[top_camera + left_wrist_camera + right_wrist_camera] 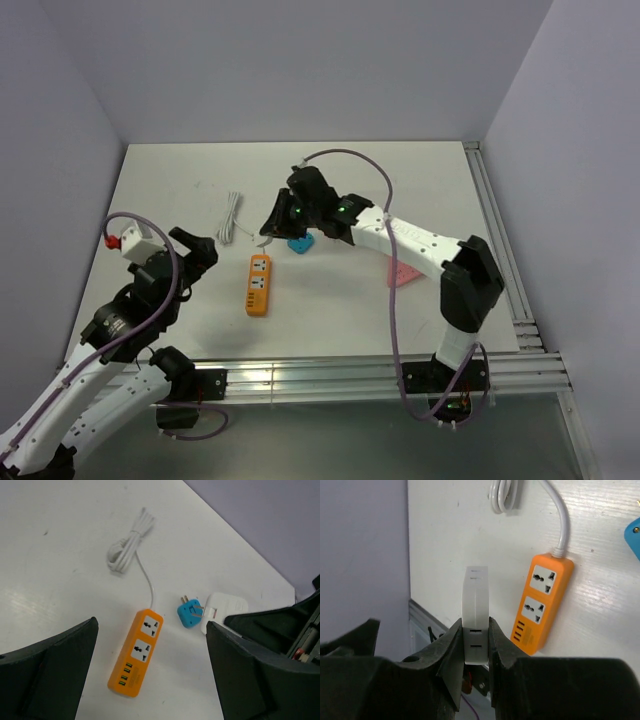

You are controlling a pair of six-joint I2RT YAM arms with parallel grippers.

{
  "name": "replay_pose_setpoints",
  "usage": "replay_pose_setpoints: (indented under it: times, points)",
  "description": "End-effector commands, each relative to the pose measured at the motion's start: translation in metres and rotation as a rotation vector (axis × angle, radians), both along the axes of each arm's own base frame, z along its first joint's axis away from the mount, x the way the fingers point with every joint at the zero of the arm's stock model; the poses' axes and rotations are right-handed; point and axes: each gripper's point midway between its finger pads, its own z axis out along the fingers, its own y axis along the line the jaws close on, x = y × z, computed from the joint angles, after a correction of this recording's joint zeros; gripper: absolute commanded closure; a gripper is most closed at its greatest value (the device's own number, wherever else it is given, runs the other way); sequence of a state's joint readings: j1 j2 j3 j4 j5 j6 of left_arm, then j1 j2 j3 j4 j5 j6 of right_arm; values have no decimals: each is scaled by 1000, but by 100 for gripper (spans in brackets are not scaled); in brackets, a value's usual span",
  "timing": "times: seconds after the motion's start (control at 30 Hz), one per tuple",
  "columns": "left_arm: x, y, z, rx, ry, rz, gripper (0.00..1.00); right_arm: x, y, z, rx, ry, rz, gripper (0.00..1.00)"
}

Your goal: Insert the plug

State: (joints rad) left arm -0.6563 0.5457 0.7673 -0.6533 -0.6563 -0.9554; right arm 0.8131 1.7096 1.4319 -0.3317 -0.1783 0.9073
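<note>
the plug lies on the tabletop just beside the right tool, which clamps a white plug; the left tool, spread wide and empty, stands well apart to its left.

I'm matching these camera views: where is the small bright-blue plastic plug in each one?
Top external: bright-blue plastic plug at centre, up-right of the orange plastic power strip.
Left wrist: middle, right of the strip's top.
Right wrist: only a blue sliver at the upper right edge.
Shared landmark: the strip.
</note>
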Motion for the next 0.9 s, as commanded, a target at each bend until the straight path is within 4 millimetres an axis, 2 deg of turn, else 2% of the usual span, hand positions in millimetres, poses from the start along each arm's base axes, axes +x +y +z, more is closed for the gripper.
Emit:
replay_pose_setpoints:
  times: [0.0, 0.07, 0.1, 0.13, 0.23, 0.3, 0.37, 0.4, 0.47, 0.5, 0.53, 0.77, 0.87]
  points:
    - [-8, 40, 7, -33, 17, 241, 6, 14, 12, -2, -49, 21, -90, 100]
    - [-10, 44, 6, -28, 33, 264, 7, 14, 16, -25, -116, 69, -102, 100]
    - [-11, 46, 6, -19, 39, 274, 7, 19, 19, -20, -127, 56, -118, 100]
    - [-11, 46, 7, -18, 37, 273, 7, 18, 16, -33, -176, 79, -127, 100]
    - [-7, 42, 13, -23, 27, 263, 9, 20, 20, -39, -193, 81, -142, 100]
    - [-7, 42, 18, -31, 32, 269, 9, 23, 20, -34, -206, 82, -156, 100]
    - [-8, 43, 20, -40, 46, 288, 9, 22, 17, -46, -276, 103, -156, 100]
    - [-8, 44, 20, -40, 48, 294, 9, 25, 22, -36, -270, 91, -156, 100]
    - [-9, 45, 18, -34, 57, 304, 9, 22, 20, -51, -332, 125, -152, 100]
    - [-9, 45, 18, -36, 58, 306, 9, 25, 24, -43, -326, 116, -153, 100]
    - [-9, 45, 16, -36, 61, 304, 9, 27, 22, -51, -356, 119, -164, 100]
    - [-9, 42, 19, -59, 32, 276, 10, 11, 19, -68, -419, 173, -160, 100]
    - [-7, 43, 19, -37, 25, 276, 6, 4, 17, -74, -448, 187, -159, 100]
